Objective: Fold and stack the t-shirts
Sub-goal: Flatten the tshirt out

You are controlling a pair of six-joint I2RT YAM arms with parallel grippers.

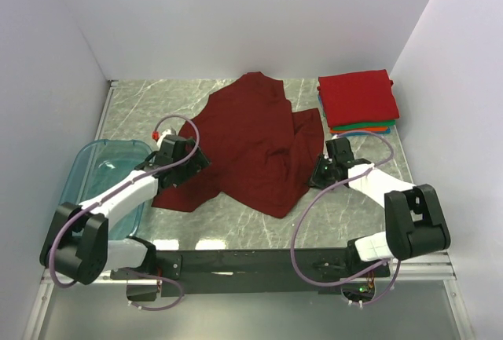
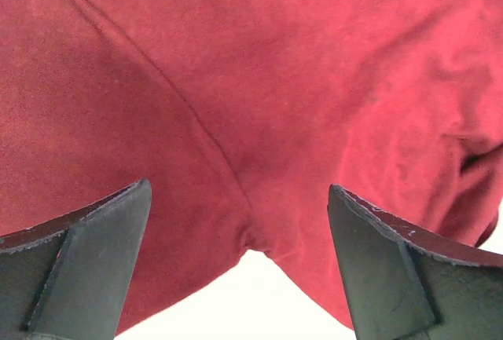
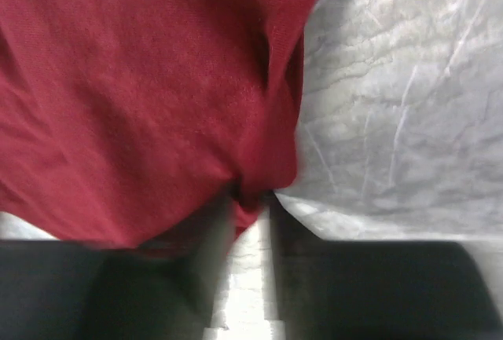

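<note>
Jaws of left gripper point(image 2: 240, 189) gape wide over one edge of the maroon shirt point(image 1: 251, 144), holding nothing. Right gripper point(image 3: 251, 222) jaws are narrow around the opposite hem, pinch unclear in blur. Shirt lies rumpled mid table point(image 1: 346, 222), likely awaiting spreading flat. Folded stack point(image 1: 357, 100) sits far right.

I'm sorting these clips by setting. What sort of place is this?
Likely a robot lab's test booth: plain white walls box in a marble-look table, a left arm and right arm are bolted at its near edge, and a maroon shirt lies spread for folding.
</note>
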